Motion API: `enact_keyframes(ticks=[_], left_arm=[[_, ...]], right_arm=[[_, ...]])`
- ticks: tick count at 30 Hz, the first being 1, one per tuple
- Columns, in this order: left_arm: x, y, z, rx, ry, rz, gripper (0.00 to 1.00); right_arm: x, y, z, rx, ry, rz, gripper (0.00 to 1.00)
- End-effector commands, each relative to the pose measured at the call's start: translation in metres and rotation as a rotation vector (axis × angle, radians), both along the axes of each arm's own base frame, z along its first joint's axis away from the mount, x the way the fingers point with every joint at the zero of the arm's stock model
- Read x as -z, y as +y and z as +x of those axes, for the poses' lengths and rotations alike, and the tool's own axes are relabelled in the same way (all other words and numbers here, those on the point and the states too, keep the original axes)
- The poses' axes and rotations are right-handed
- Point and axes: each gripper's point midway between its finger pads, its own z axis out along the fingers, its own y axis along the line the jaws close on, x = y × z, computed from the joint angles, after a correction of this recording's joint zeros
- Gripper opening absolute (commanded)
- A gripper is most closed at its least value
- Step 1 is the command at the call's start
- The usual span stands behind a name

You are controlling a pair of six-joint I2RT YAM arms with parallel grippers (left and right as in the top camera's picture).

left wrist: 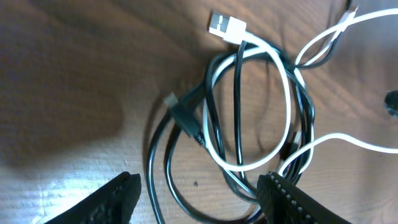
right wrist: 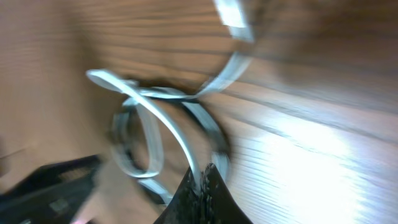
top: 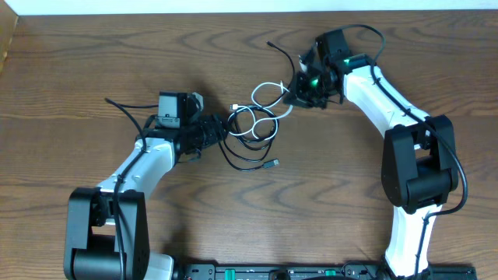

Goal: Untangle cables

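The cables lie knotted together at the table's middle. Black cables (top: 253, 166) loop around a white cable (top: 268, 84). My left gripper (top: 222, 129) stands open just left of the tangle. In the left wrist view its fingers straddle loops of black cable (left wrist: 238, 93) without closing, and the white cable (left wrist: 288, 87) with its flat plug (left wrist: 225, 26) lies beyond. My right gripper (top: 294, 95) sits at the tangle's right side. In the blurred right wrist view the right gripper (right wrist: 202, 177) is shut on the white cable (right wrist: 161, 119).
A loose black cable end (top: 271, 45) lies at the back, near the right arm. A black plug end (top: 274, 163) at the front points right. The table's far edge (top: 233, 11) runs along the top. Both arm bases stand at the near edge.
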Motion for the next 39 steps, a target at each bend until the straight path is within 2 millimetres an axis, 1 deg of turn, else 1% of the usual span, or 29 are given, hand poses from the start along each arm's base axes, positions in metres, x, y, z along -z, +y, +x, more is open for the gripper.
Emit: enact_keyframes(ticks=[1,6,11,13,14,16,17,19,20,24,27,30,31,34,39], left_arm=[[0.003,-0.002,0.003,-0.004,0.002,0.042,0.65],[0.003,-0.015,-0.002,0.033,0.002,0.041,0.64],[0.003,-0.033,-0.009,0.084,-0.001,0.048,0.65],[0.004,-0.039,-0.011,0.1,-0.005,0.068,0.65],[0.005,-0.041,-0.012,0.107,-0.008,0.08,0.64],[0.006,-0.046,-0.015,0.105,0.001,0.089,0.58],[0.008,-0.048,-0.017,0.08,0.02,0.088,0.57],[0.011,-0.05,-0.022,0.027,0.061,0.084,0.53],[0.012,-0.052,-0.023,0.005,0.072,0.085,0.51],[0.018,-0.056,-0.029,-0.047,0.087,0.126,0.51],[0.018,-0.067,-0.033,-0.064,0.087,0.126,0.51],[0.011,-0.083,-0.026,-0.043,0.025,0.106,0.51],[0.009,-0.085,-0.024,-0.046,0.006,0.113,0.48],[0.01,-0.079,-0.018,-0.156,-0.004,0.135,0.42],[0.017,-0.075,-0.017,-0.237,0.006,0.161,0.41]], right_arm=[[0.005,-0.034,0.006,0.059,-0.046,-0.204,0.01],[0.013,-0.05,-0.003,0.075,-0.008,-0.298,0.01],[0.024,-0.071,-0.018,0.086,0.041,-0.42,0.01],[0.03,-0.076,-0.024,0.135,0.073,-0.442,0.01],[0.032,-0.077,-0.026,0.155,0.087,-0.441,0.01],[0.036,-0.078,-0.03,0.179,0.11,-0.443,0.01],[0.037,-0.079,-0.033,0.176,0.119,-0.447,0.01],[0.038,-0.081,-0.038,0.151,0.132,-0.462,0.01],[0.04,-0.081,-0.04,0.13,0.131,-0.468,0.01],[0.04,-0.081,-0.043,0.086,0.124,-0.478,0.01],[0.04,-0.081,-0.043,0.085,0.124,-0.477,0.01],[0.04,-0.077,-0.044,0.078,0.123,-0.476,0.01],[0.04,-0.075,-0.045,0.072,0.121,-0.475,0.01],[0.04,-0.067,-0.048,0.05,0.116,-0.476,0.01],[0.04,-0.058,-0.051,0.028,0.109,-0.477,0.01]])
